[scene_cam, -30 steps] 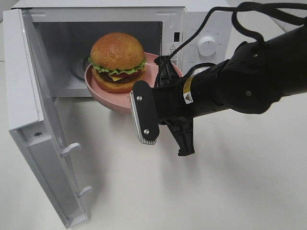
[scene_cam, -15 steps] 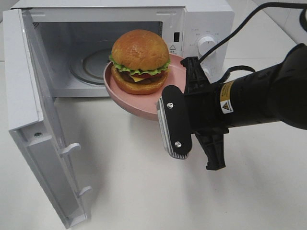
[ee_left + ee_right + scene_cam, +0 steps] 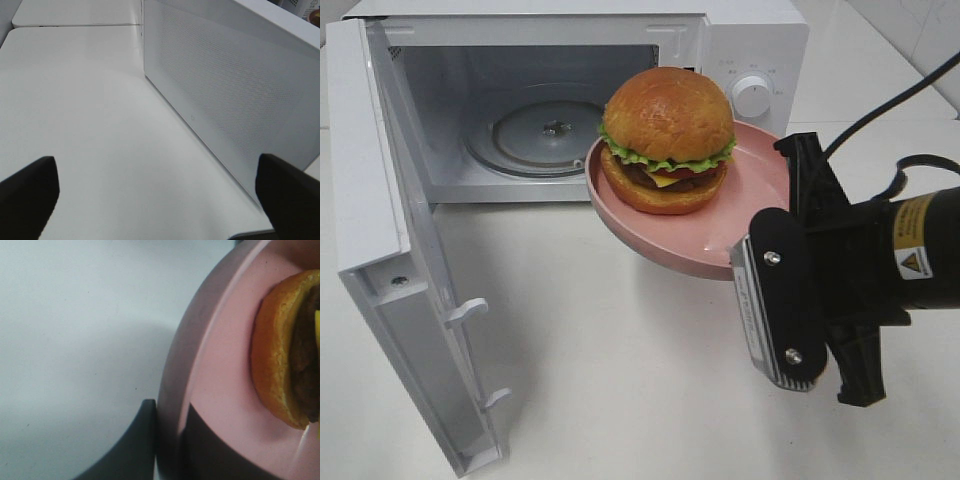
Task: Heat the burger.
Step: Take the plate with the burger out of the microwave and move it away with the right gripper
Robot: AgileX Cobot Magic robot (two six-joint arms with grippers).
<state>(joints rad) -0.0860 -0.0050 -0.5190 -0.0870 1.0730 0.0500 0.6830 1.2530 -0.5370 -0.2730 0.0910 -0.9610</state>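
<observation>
Outside the open microwave (image 3: 740,60), just in front of its cavity, the burger (image 3: 666,140) sits on a pink plate (image 3: 720,250) held up above the white table (image 3: 620,390). On the plate's near-right rim the right tool (image 3: 167,440) is pressed together, one finger under the rim and one over it, pinching the plate; the burger lies toward the far-left part of the plate, apart from the tool's fingers. Inside the cavity the glass turntable (image 3: 535,135) lies bare. To the left the door (image 3: 380,250) stands swung wide. By the outer face of that door the left tool (image 3: 160,190) hangs with its fingers spread wide, gripping nothing.
</observation>
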